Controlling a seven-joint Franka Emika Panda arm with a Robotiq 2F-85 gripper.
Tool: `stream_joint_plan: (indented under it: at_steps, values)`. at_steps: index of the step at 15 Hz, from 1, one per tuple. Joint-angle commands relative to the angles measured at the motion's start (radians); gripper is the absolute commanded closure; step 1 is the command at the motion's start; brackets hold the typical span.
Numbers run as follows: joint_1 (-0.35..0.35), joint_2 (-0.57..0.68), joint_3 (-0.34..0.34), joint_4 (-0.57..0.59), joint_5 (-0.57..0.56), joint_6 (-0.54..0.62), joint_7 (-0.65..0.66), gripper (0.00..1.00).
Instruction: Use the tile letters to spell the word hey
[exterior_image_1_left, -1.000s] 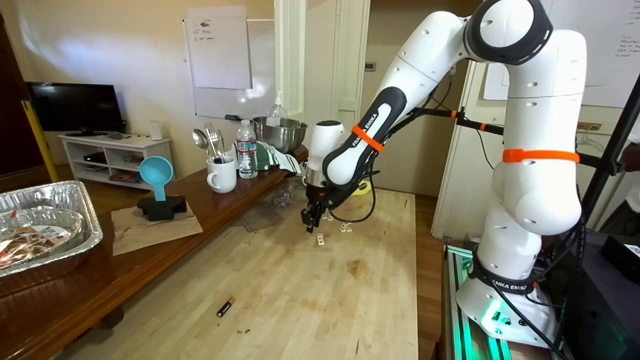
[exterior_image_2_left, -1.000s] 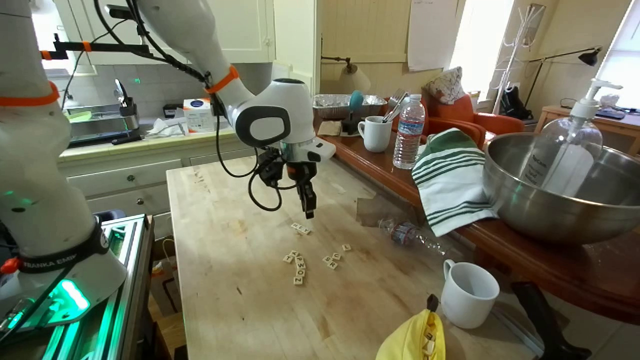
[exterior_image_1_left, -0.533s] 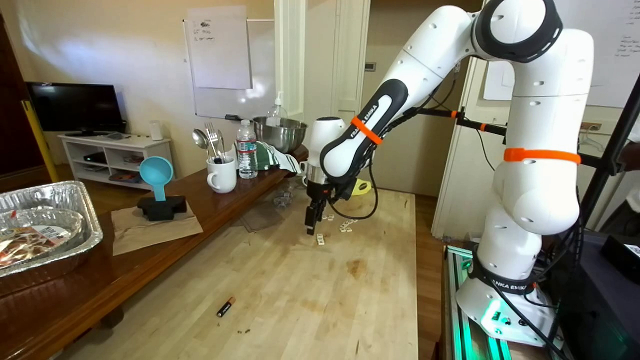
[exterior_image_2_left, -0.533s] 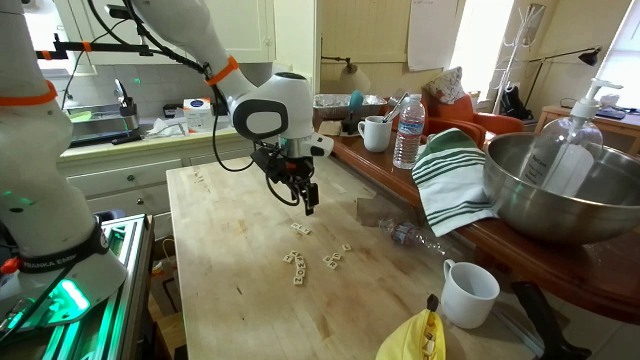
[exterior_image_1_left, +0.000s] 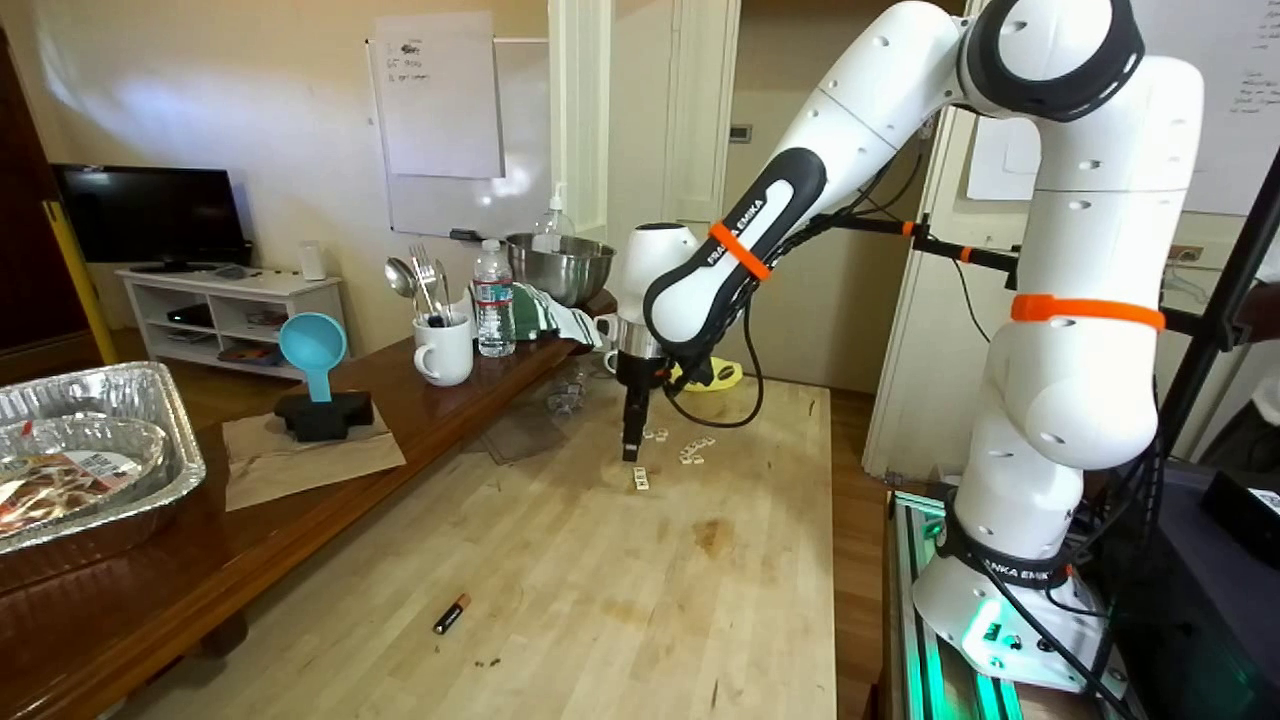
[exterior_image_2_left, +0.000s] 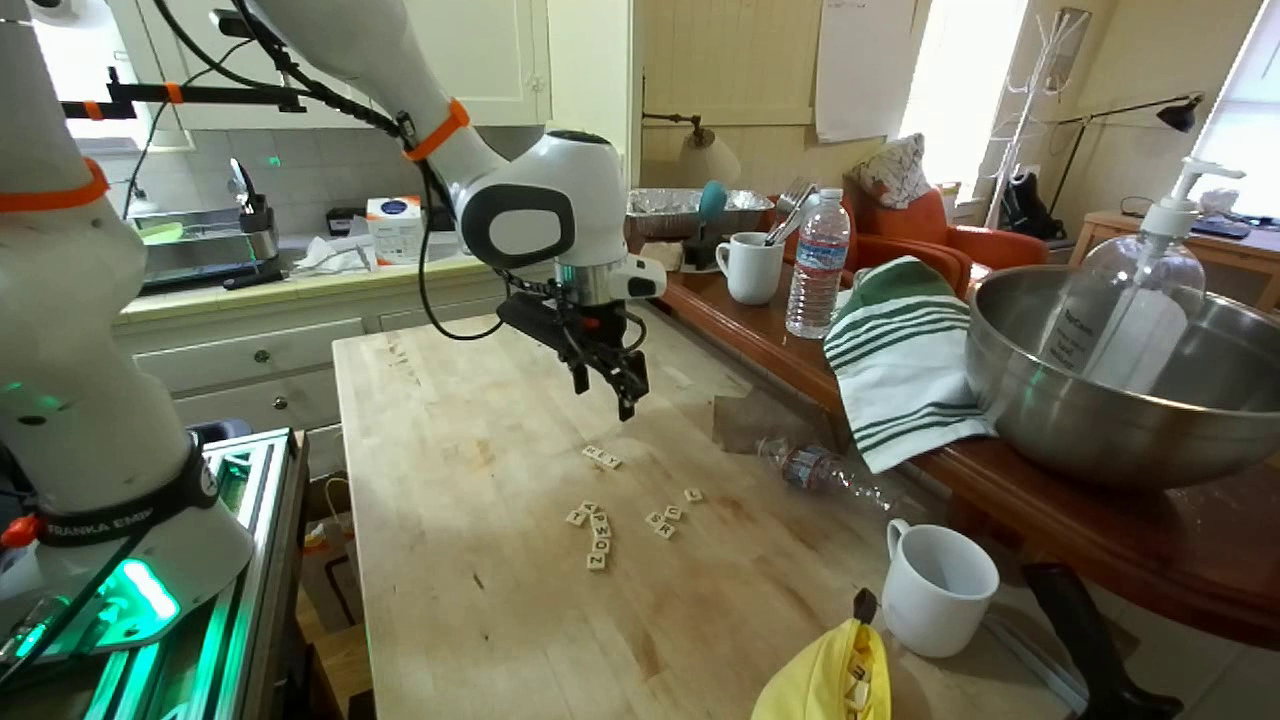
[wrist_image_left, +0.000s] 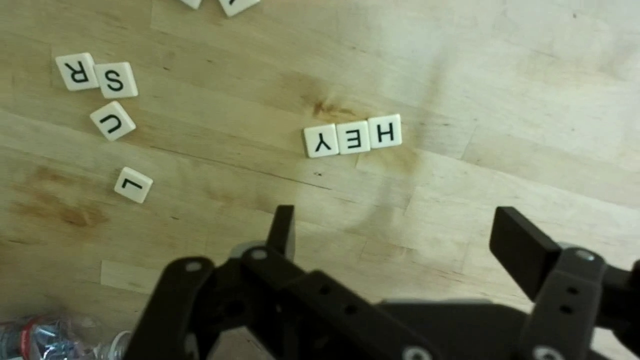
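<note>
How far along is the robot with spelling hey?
Done, it seems: the H tile, E tile and Y tile sit side by side in order, upside down in the wrist view. In hand: nothing; the open gripper hangs above the table. Left: probably only backing the arm away.

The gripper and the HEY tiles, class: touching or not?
Apart. The wrist view shows bare table between the open gripper and the HEY tiles.
</note>
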Motion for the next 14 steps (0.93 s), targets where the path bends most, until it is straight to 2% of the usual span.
stream_joint_plan:
  at_steps: [1, 7, 8, 14]
  values:
    - [-0.012, -0.053, 0.002, -0.037, -0.023, -0.027, -0.064, 0.00]
    - [-0.011, -0.094, -0.008, -0.066, -0.040, -0.023, -0.092, 0.00]
    - [-0.004, -0.054, -0.003, -0.035, -0.017, -0.004, -0.075, 0.00]
    - [-0.004, -0.057, -0.004, -0.035, -0.018, -0.004, -0.075, 0.00]
